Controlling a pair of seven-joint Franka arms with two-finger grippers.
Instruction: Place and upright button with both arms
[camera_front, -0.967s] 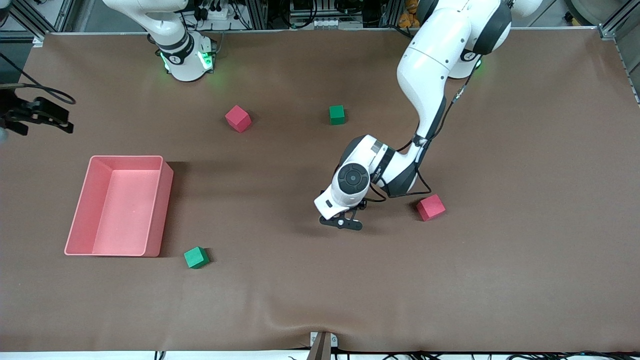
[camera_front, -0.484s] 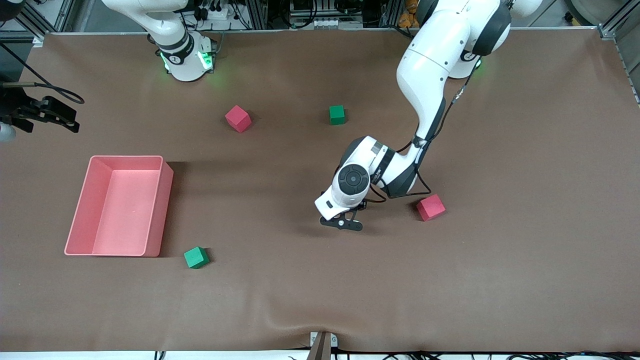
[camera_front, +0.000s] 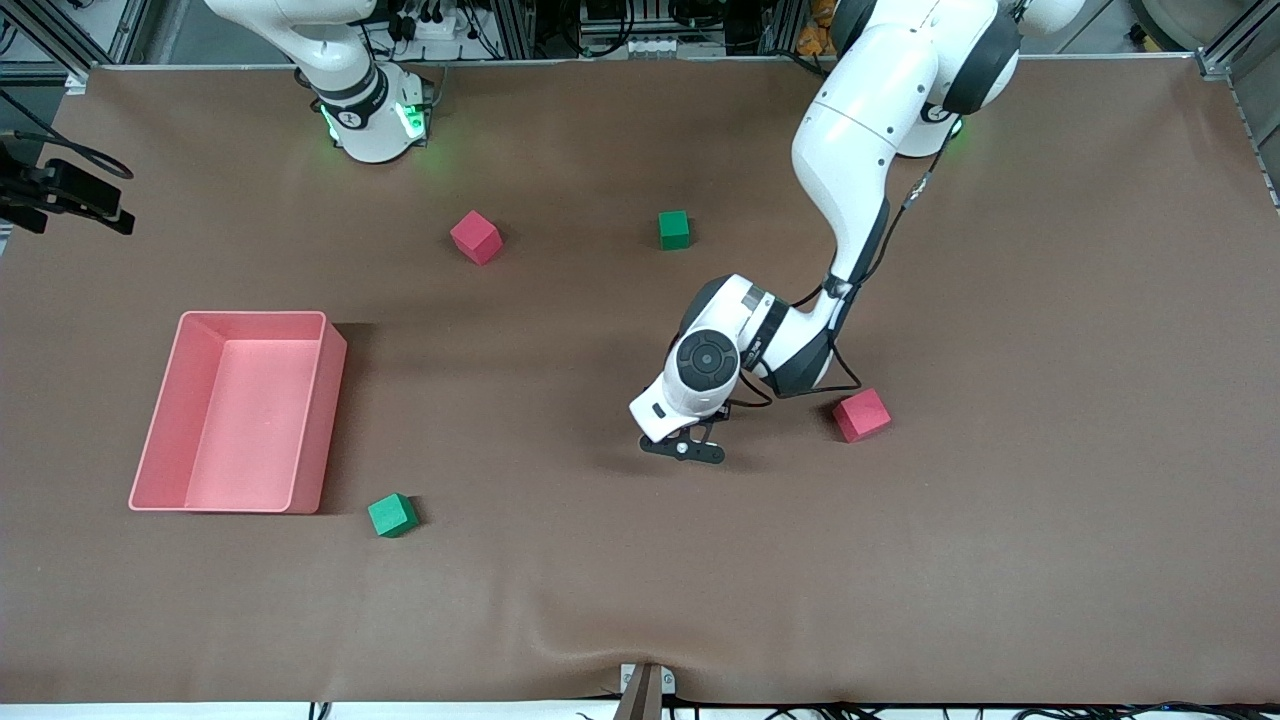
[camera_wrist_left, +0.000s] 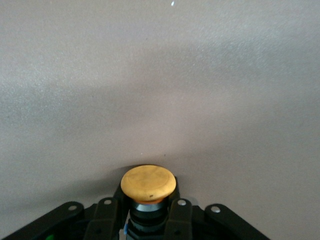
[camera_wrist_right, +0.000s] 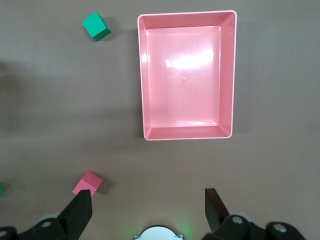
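button (camera_wrist_left: 148, 184) body hidden in left gripper (camera_wrist_left: 147, 217)

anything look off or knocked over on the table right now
Nothing stands out. The pink bin sits flat and empty, and the pink and green cubes lie scattered singly on the mat. The left gripper has its jaws closing on the button, cap intact. The right gripper waits open, high over the bin.

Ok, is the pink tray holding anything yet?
No: in the right wrist view the pink tray shows only its bare floor, and the button sits between the closing left gripper's fingers.
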